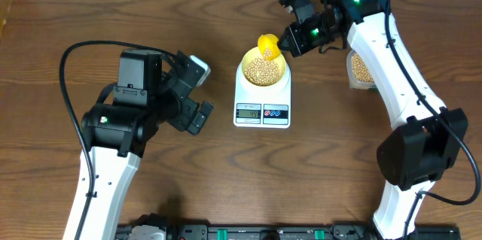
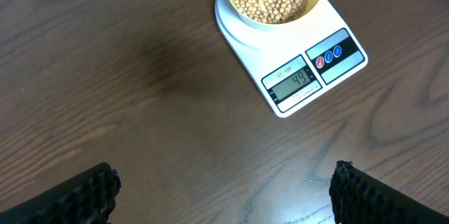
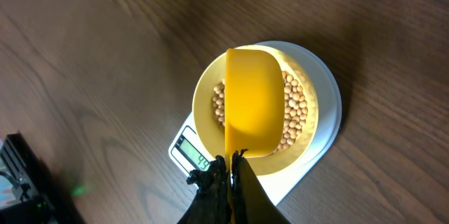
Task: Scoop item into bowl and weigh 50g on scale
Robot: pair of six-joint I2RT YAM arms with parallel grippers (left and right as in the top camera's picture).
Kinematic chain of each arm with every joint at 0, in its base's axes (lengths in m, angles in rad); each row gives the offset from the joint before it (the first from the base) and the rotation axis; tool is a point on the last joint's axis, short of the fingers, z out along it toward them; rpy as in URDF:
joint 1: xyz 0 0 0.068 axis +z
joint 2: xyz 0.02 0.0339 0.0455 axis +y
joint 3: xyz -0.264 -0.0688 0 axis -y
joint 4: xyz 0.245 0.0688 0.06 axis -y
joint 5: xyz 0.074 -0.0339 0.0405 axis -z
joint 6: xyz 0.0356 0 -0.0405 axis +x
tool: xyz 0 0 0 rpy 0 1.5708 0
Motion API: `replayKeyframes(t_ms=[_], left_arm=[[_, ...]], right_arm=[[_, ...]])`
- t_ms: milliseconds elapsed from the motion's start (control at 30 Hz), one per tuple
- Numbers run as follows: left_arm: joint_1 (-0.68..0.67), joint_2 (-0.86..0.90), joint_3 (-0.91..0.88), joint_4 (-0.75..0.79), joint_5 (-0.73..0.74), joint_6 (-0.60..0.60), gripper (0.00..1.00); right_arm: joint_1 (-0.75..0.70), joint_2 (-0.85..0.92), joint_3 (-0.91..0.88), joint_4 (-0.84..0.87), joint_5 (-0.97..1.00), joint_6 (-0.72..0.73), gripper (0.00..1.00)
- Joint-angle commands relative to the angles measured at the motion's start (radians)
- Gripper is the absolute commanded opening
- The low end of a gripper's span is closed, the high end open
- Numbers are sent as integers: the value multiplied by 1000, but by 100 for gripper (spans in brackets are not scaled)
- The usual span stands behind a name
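Small round tan beans (image 1: 262, 72) fill the pale yellow round bowl (image 1: 242, 63) on the white plastic digital scale (image 1: 262, 122), almost at target.
Overhead view: the right gripper (image 1: 292, 41) pinches the bright yellow plastic scoop (image 1: 268, 45) above the bowl, and the left gripper (image 1: 200, 93) stands spread beside the scale, holding nothing. Left wrist view: the display (image 2: 295, 80) reads 49, and the small print above it reads SF-400. Right wrist view: the scoop hangs over the beans. I judge that one careless tip could pass 50, or beans could bounce onto the brown wooden table (image 3: 84, 55).
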Motion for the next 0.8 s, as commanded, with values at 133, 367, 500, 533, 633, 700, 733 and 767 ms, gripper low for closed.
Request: replayKeyframes(t_ms=[133, 367, 500, 533, 633, 700, 733, 767], left_arm=[[4, 4, -1, -3, 15, 13, 98], [4, 4, -1, -3, 15, 13, 98], [4, 4, -1, -3, 15, 13, 98], [4, 4, -1, -3, 15, 13, 97], [4, 4, -1, -3, 15, 13, 98], [4, 4, -1, -3, 15, 13, 98], [4, 4, -1, -3, 15, 13, 98], [4, 4, -1, -3, 15, 13, 98]], right_arm=[[27, -26, 19, -2, 48, 11, 1], [74, -26, 20, -3, 120, 11, 1], [96, -26, 20, -4, 183, 11, 1], [102, -26, 20, -4, 193, 10, 1], [111, -26, 20, -6, 212, 2, 1], [116, -26, 20, -13, 230, -23, 1], [119, -26, 20, -17, 240, -32, 1], [121, -26, 20, -20, 246, -40, 1]])
